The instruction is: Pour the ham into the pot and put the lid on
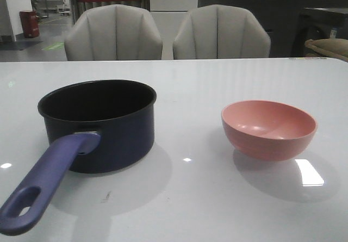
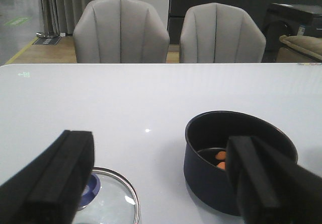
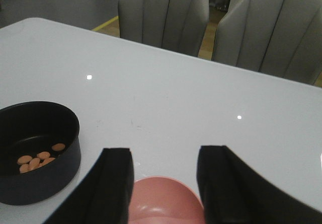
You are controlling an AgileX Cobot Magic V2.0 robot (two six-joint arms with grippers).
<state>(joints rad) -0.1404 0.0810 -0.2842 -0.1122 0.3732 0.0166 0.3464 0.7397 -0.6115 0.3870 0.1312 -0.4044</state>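
The dark navy pot (image 1: pixel 103 123) stands on the table's left part, its purple-blue handle (image 1: pixel 49 182) pointing to the front edge. Several orange-pink ham pieces (image 3: pixel 38 158) lie on its black bottom; the ham (image 2: pixel 220 156) also shows in the left wrist view. The glass lid (image 2: pixel 113 201) with its blue knob (image 2: pixel 91 186) lies flat on the table beside the pot (image 2: pixel 221 168), apart from it. My left gripper (image 2: pixel 158 144) hangs open above the table between lid and pot. My right gripper (image 3: pixel 165 156) is open above the pink bowl (image 3: pixel 163 201), holding nothing. Neither gripper shows in the front view.
The pink bowl (image 1: pixel 269 129) sits upright on the table's right part and looks empty. Two grey chairs (image 1: pixel 114 32) stand behind the white table's far edge (image 1: pixel 174 60). The lid is out of the front view.
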